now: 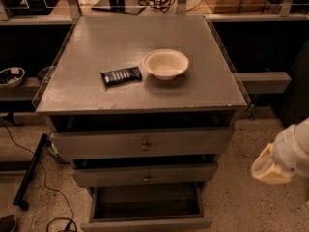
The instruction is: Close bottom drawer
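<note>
One grey cabinet. Three drawers: top drawer, middle drawer, bottom drawer. One bowl and one dark snack bar, mid cabinet top. One gripper, low off the cabinet's right side.

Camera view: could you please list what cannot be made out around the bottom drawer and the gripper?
Bottom drawer: pulled out; its front is cut off by the bottom edge, so its face is unseen.
Gripper: low, right of the cabinet, apart from it; the arm behind it is cut by the right edge.
Dark wrapped bar on the cabinet top: label too small to read.
</note>
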